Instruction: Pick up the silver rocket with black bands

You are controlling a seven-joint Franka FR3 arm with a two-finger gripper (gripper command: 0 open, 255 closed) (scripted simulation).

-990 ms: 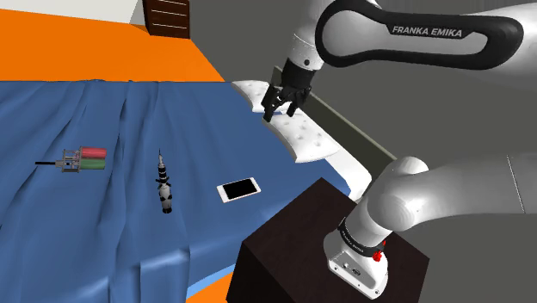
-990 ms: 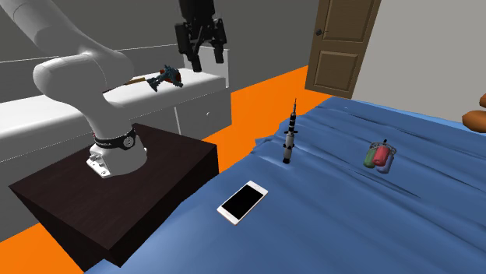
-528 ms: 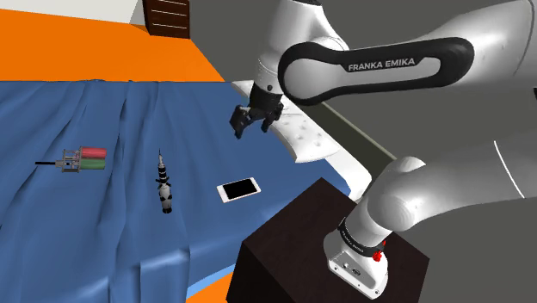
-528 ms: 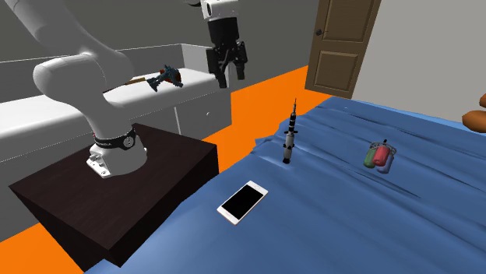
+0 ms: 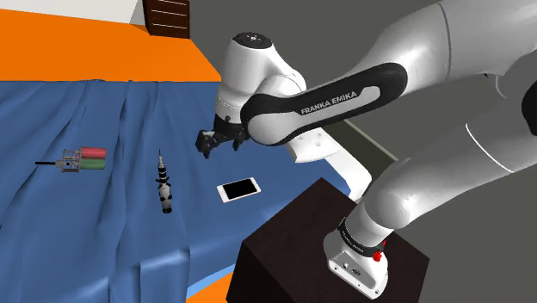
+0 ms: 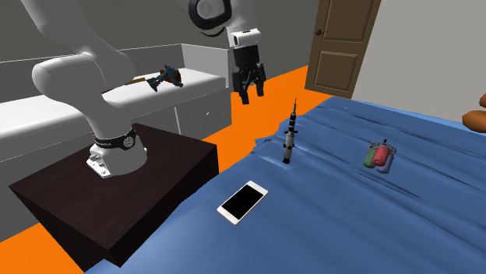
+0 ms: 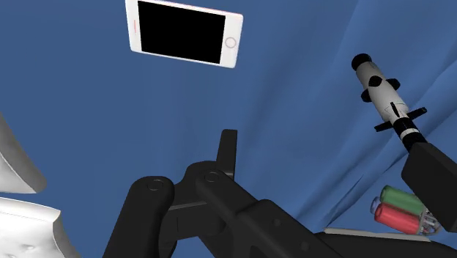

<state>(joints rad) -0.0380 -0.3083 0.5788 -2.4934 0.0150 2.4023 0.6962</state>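
Shoulder view, read from its left edge: you have a red and green object (image 5: 83, 160) lying on the blue bedsheet (image 5: 52, 224), well apart from the claw (image 5: 209, 143). Next comes the silver rocket with black bands (image 5: 163, 186), upright on the sheet with its thin end pointing up. It is lower than the claw and a little to its left, not touching it. The claw hangs above the sheet, its fingers (image 7: 228, 150) parted and holding nothing. Just past the claw toward the view's right, and lower, you see a white phone (image 5: 238, 188) lying screen up. Farther right sits the dark stand (image 5: 301, 250). Wrist view agrees: the two black fingers stand wide apart over bare sheet, the rocket shows just beside one of them, and the phone lies out ahead of the claw. Second exterior view puts the claw in the air, up and to the view's left of the rocket, well apart.
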